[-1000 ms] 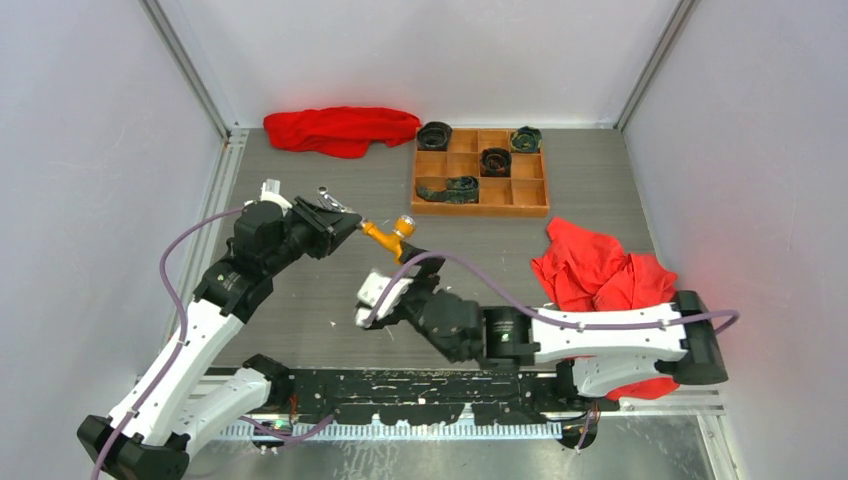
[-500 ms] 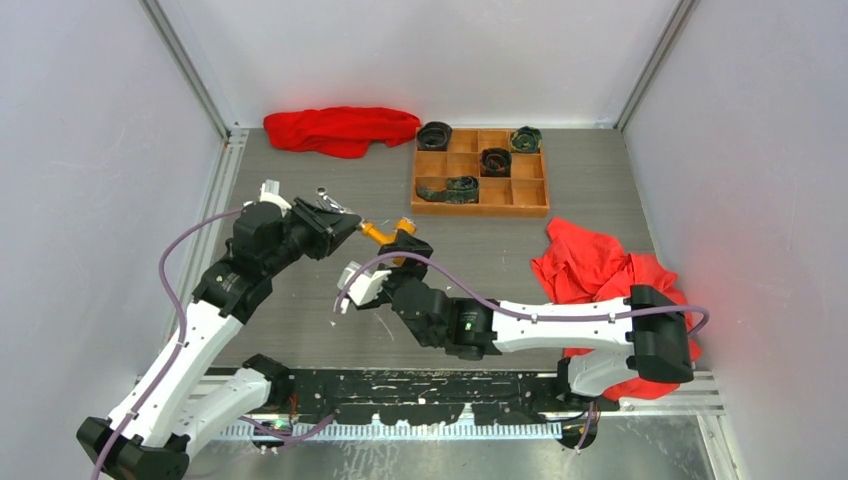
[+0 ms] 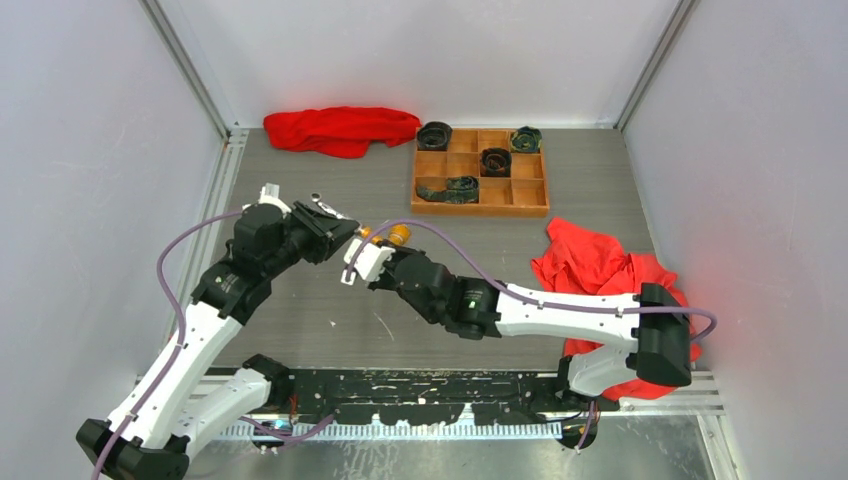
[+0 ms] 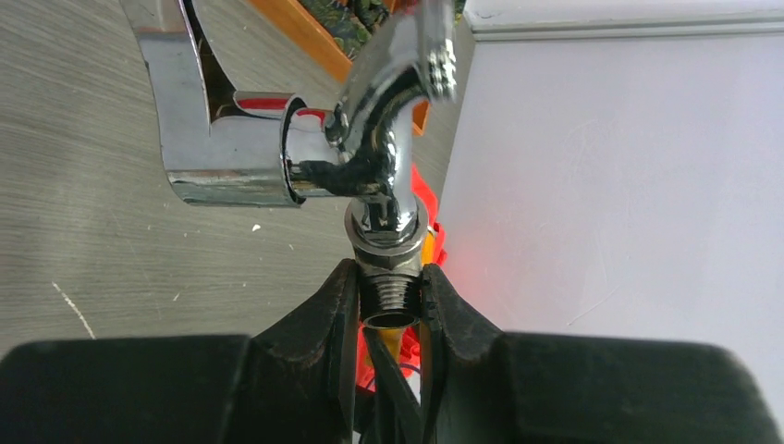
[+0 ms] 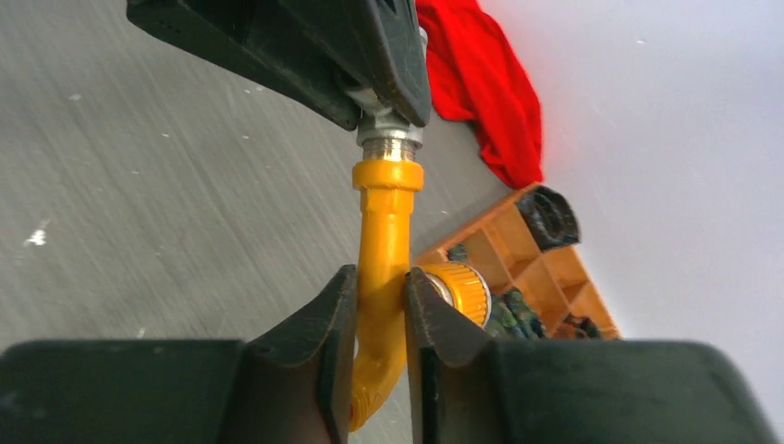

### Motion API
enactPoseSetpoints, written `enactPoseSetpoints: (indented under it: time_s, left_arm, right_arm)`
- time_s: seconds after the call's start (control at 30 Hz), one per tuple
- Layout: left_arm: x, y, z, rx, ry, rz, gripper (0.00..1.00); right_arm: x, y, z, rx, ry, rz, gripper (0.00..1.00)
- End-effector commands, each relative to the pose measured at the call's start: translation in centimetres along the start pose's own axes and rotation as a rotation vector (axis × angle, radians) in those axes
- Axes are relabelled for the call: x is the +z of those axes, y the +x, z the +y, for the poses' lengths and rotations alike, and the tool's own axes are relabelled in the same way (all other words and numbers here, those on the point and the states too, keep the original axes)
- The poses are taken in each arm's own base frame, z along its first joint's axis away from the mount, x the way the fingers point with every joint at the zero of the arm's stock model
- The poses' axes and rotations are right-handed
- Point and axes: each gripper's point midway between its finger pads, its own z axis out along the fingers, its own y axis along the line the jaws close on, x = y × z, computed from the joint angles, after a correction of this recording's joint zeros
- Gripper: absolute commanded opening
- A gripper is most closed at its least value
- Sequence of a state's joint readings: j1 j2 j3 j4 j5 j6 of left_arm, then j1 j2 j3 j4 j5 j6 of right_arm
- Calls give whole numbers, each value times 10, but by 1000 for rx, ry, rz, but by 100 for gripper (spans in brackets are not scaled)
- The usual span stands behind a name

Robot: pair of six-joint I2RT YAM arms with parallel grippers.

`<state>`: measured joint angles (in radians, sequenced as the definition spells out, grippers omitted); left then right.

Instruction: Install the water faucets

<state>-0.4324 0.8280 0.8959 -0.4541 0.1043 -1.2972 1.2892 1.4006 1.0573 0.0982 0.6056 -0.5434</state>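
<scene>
A: Layout?
B: Grey bench point(image 3: 580, 230). Wooden tray point(image 3: 480, 211) at the far side, right of centre, with dark rolls point(image 3: 495, 160) in four compartments.
A: Grippers?
B: Left gripper point(image 4: 388, 282) pinches silver faucet point(image 4: 370, 157) by its threaded end. Right gripper point(image 5: 381, 291) clamped on orange-yellow faucet point(image 5: 385, 231), mid-stem.
A: Faucets' position?
B: Aloft, left of bench centre, meeting end to end, yellow collar against silver thread.

Faucets partly out of sight
From above, the orange faucet point(image 3: 398, 234) sits mostly behind the right jaws. In the left wrist view, the silver faucet point(image 4: 370, 157) is cut off at 12 o'clock.
</scene>
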Motion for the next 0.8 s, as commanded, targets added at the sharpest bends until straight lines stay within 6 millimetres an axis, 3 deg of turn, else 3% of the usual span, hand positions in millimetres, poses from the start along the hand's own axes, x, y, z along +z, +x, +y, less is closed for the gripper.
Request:
enactPoseSetpoints:
  time_s: [0.0, 0.17, 0.33, 0.4, 0.47, 0.63, 0.77]
  left_arm:
    - [-22, -9, -54, 14, 201, -32, 0]
    - [-19, -8, -54, 12, 205, -24, 0]
    - [-18, -8, -54, 11, 205, -25, 0]
    - [-19, -8, -54, 13, 204, -25, 0]
    - [-19, -8, -53, 14, 199, -26, 0]
    - [-17, -8, -52, 10, 195, -23, 0]
    - [-17, -8, -51, 7, 196, -25, 0]
  right_arm:
    - [-4, -21, 4, 233, -153, -70, 19]
    - [-8, -27, 24, 432, -376, -92, 2]
    - [-14, -31, 28, 640, -536, -114, 3]
    - [-17, -31, 22, 640, -522, -127, 17]
    - [-22, -32, 11, 633, -483, -146, 40]
    - [-43, -50, -32, 617, -359, -238, 62]
    - [-45, -39, -66, 569, -177, -250, 75]
